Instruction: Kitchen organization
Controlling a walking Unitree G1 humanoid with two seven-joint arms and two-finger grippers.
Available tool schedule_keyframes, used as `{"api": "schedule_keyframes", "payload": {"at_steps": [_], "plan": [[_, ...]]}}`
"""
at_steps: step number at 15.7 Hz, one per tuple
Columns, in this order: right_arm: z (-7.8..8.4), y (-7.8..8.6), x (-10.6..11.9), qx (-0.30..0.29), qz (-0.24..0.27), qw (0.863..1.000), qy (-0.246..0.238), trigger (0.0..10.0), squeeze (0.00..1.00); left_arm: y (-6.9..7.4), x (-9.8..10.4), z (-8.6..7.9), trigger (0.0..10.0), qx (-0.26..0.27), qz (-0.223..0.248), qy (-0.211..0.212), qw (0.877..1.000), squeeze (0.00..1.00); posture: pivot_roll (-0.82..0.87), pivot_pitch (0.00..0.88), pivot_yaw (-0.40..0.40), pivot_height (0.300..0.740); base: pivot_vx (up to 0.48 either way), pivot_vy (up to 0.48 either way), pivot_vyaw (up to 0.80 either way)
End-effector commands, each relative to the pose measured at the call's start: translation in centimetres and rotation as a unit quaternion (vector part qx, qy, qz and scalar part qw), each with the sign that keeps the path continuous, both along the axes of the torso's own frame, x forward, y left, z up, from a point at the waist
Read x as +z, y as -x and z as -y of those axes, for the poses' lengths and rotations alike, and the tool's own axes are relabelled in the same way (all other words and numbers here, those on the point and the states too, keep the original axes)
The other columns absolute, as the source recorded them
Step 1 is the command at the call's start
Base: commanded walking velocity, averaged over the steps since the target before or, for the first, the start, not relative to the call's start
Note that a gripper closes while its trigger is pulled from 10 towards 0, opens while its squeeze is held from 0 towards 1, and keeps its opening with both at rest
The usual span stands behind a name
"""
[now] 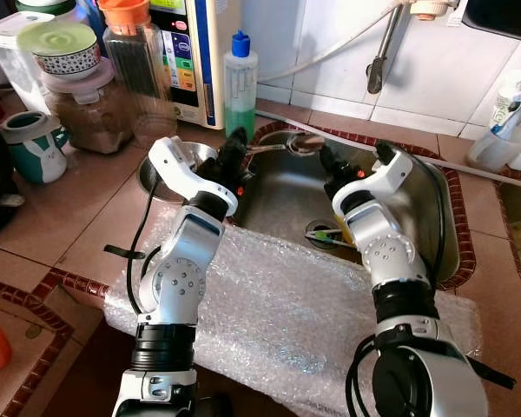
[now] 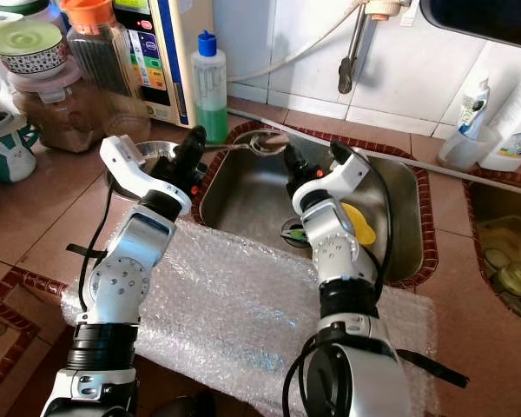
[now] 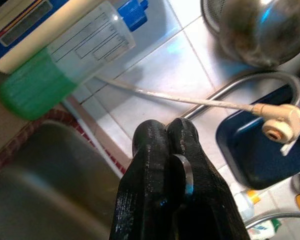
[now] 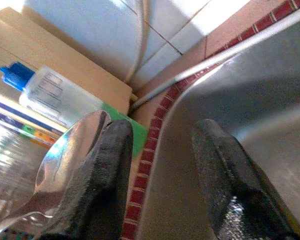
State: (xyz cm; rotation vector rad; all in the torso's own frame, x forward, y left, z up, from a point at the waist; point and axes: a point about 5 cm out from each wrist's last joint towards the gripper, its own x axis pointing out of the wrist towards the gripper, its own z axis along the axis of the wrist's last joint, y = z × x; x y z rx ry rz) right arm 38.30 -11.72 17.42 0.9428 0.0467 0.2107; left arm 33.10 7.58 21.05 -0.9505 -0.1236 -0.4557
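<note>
Head stereo cameras look steeply down on a steel sink [image 1: 286, 204] set in the tiled tabletop [image 1: 69, 217]. Both wrist cameras peer close along their jaws, sharing a green soap bottle [image 3: 55, 70] beyond the jaws, by the sink's rim.

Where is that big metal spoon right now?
The spoon is held over the sink's back edge, its handle pinched by the left gripper, near the green soap bottle.

Clear bubble wrap sheet [image 1: 278, 321] draped over tiled counter edge; teal rabbit-print mug [image 1: 33, 148] left; brown-filled plastic jar [image 1: 91, 113] behind.
</note>
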Motion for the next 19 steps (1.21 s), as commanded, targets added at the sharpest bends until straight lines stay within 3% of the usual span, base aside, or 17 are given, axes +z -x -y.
{"api": "schedule_keyframes", "payload": {"at_steps": [1,4,7,11,13,14,15,16,19], "plan": [[-1.3,-0.1,-0.2,0.023,-0.019,0.999,-0.013,10.0,1.00,1.1,3.3,4.1,3.4,-0.080,0.053,0.052,0.994,0.00,0.02,0.120,-0.027,0.740,0.000,0.000,0.00],[-1.5,-0.3,1.2,0.039,0.006,0.998,-0.044,10.0,1.00,0.7,2.7,3.6,3.1,-0.060,0.043,0.045,0.996,0.00,0.01,0.116,-0.032,0.740,0.000,0.000,0.00],[-0.2,-0.3,1.0,-0.001,0.014,1.000,0.019,10.0,1.00,-0.1,2.7,2.1,3.2,0.001,0.039,0.035,0.999,0.00,0.02,0.113,-0.039,0.740,0.000,0.000,0.00],[0.1,0.1,3.6,0.043,0.083,0.994,-0.054,10.0,1.00,-0.3,2.0,1.5,3.0,0.024,0.027,0.027,0.999,0.00,0.01,0.107,-0.042,0.740,0.000,0.000,0.00],[-0.5,0.8,4.5,0.080,0.122,0.988,-0.055,10.0,1.00,-0.5,1.8,1.4,2.8,0.036,0.024,0.023,0.999,0.00,0.01,0.105,-0.046,0.740,0.000,0.000,0.00],[-0.7,1.2,4.7,0.102,0.127,0.984,-0.078,10.0,0.87,-0.4,1.9,1.4,2.9,0.030,0.026,0.030,0.999,0.00,0.00,0.104,-0.048,0.740,0.000,0.000,0.00],[-0.8,1.3,4.8,0.113,0.126,0.981,-0.090,10.0,0.34,-0.3,2.1,1.6,2.9,0.020,0.029,0.036,0.999,0.00,0.00,0.106,-0.050,0.740,0.000,0.000,0.00],[-1.1,1.5,4.6,0.124,0.122,0.979,-0.102,10.0,0.00,-0.1,2.5,2.2,3.1,0.000,0.037,0.044,0.998,0.00,0.00,0.108,-0.050,0.740,0.000,0.000,0.00],[-1.9,1.9,3.8,0.141,0.111,0.977,-0.110,10.0,0.00,0.7,3.6,3.9,3.0,-0.051,0.056,0.065,0.995,0.00,0.00,0.110,-0.049,0.740,0.000,0.000,0.00]]}}
